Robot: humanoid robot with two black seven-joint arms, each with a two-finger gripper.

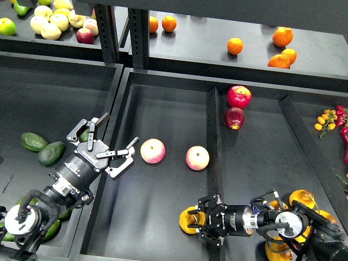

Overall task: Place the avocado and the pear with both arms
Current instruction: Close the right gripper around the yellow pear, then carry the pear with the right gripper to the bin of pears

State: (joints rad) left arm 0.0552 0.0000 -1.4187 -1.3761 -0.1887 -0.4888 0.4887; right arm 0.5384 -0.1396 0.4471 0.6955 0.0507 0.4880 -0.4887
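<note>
My right gripper (202, 223) reaches in from the lower right and is shut on the pear (187, 223), a yellow-orange fruit held low near the front edge of the middle bin (163, 103). My left gripper (119, 130) is open and empty, hovering over the wall between the left bin and the middle bin. Two dark green avocados (33, 142) (51, 153) lie in the left bin, to the left of that gripper. A small patch of green (85, 135) shows behind its upper finger.
Two pink-and-yellow apples (153, 150) (197, 157) lie in the middle bin. A raised divider (213, 130) separates it from two red apples (238, 96). More yellow-orange fruits (302, 198) sit by my right arm. Oranges (235, 45) and pale apples (51, 24) lie on the back shelf.
</note>
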